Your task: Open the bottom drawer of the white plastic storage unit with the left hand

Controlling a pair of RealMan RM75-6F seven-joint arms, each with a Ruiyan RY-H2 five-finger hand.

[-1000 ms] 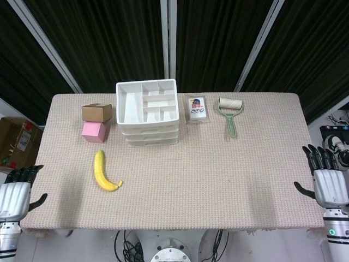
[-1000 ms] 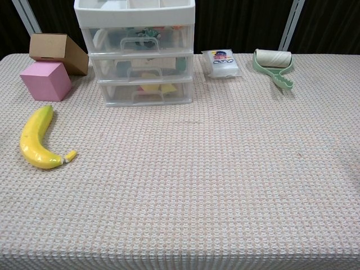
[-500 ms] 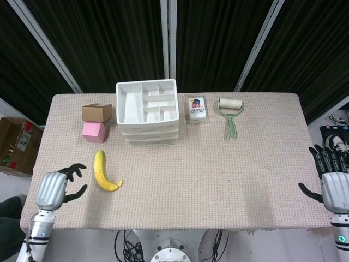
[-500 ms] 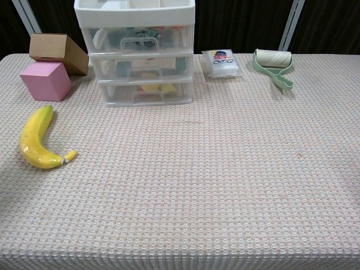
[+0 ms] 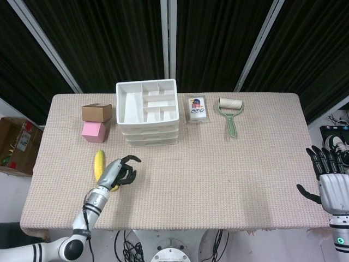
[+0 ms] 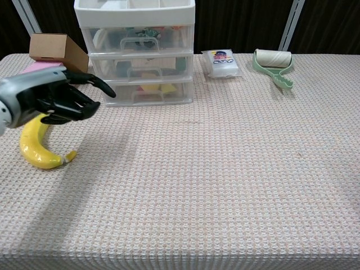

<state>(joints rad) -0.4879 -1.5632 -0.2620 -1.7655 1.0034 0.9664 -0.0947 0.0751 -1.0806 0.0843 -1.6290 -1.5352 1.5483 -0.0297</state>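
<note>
The white plastic storage unit (image 5: 148,112) stands at the back of the table (image 5: 218,180), its bottom drawer (image 6: 145,92) closed, handle facing forward. The left hand (image 5: 120,170) hovers over the cloth in front of it and to its left — fingers loosely curled and spread, holding nothing — partly above the banana (image 6: 37,143). The right hand (image 5: 330,182) sits off the table's right edge, fingers extended and apart, empty. A pink cube (image 5: 93,131) and cardboard box (image 5: 96,112) lie beside the unit; a lint roller (image 5: 230,111) and a small packet (image 5: 197,108) lie on its other side.
</note>
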